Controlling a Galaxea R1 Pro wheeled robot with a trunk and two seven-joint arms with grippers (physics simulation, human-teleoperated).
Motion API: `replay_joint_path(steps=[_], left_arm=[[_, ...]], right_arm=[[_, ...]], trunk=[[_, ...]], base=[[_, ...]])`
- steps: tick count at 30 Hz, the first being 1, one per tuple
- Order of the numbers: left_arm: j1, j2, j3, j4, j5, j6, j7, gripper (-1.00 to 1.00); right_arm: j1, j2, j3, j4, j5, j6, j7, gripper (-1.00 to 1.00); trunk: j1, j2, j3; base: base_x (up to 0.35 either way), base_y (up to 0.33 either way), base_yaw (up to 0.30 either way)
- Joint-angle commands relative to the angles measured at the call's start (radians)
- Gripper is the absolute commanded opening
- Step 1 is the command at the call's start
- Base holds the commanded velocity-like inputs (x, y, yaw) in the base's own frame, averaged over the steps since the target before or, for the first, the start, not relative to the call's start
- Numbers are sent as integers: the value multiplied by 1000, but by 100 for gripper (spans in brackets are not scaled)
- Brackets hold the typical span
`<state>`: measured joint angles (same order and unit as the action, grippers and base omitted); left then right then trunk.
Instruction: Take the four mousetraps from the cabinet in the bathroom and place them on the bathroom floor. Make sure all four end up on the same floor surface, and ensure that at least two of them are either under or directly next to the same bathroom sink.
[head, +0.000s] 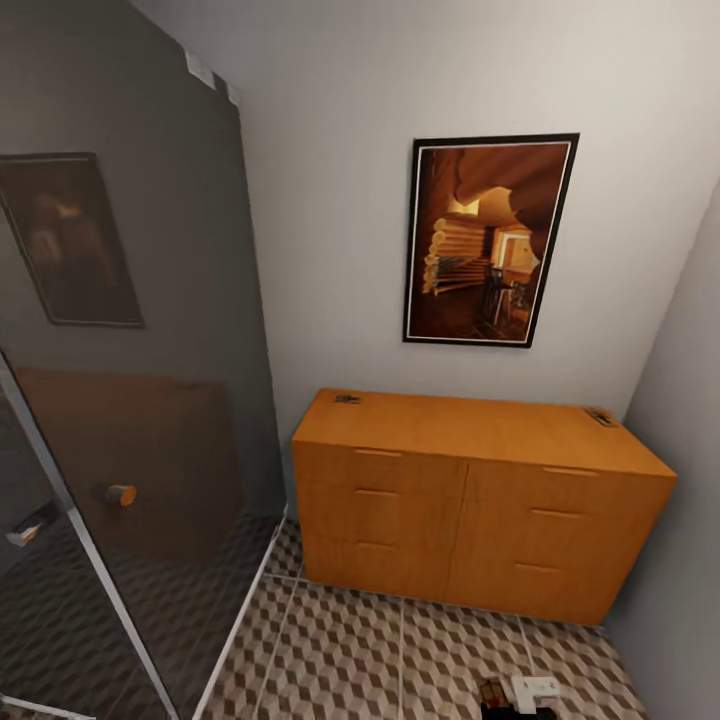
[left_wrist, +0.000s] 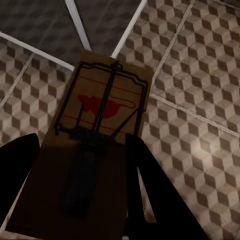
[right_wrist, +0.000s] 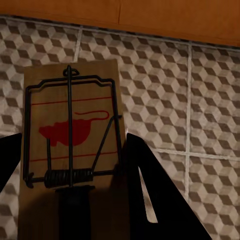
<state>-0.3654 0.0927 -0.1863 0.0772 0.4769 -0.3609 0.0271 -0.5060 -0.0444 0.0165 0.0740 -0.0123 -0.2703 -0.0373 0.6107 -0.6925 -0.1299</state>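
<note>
Left gripper (left_wrist: 82, 192): closed on a mousetrap (left_wrist: 102, 112), its two dark fingers (left_wrist: 150, 185) flanking the near end of the board, which juts out ahead of them above the bathroom floor (left_wrist: 200, 75).
Right gripper (right_wrist: 67, 192): also clamped on a trap, the second mousetrap (right_wrist: 72, 135), held the same way by its near end between the dark fingers (right_wrist: 150, 185); the board points toward the base of the cabinet (right_wrist: 175, 15).
Markings on the traps: each board carries a red mouse-shaped figure between thin red lines under the wire bar and coil spring; no readable writing.
Cabinet top (head: 480, 430): two more small dark traps lie there, one near the back left corner (head: 347, 398), one near the back right corner (head: 601, 416), well apart from each other.
Cabinet (head: 480, 520): orange-brown, drawers shut, standing against the white wall under a framed picture (head: 490, 240).
Glass panel (head: 130, 400): to the cabinet's left, reflecting the room.
</note>
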Motion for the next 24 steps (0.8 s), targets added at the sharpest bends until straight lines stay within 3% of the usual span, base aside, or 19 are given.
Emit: replay_joint_path(steps=[1, 24], left_arm=[[0, -1, -8, 4, 4, -6, 2, -100], [8, -16, -8, 3, 3, -7, 2, -100]], right_arm=[[-2, 0, 2, 4, -5, -7, 1, -100], [-2, 1, 2, 4, -5, -7, 1, -100]], trunk=[[0, -1, -2], [0, -1, -2]], base=[[0, 0, 300], [0, 0, 300]])
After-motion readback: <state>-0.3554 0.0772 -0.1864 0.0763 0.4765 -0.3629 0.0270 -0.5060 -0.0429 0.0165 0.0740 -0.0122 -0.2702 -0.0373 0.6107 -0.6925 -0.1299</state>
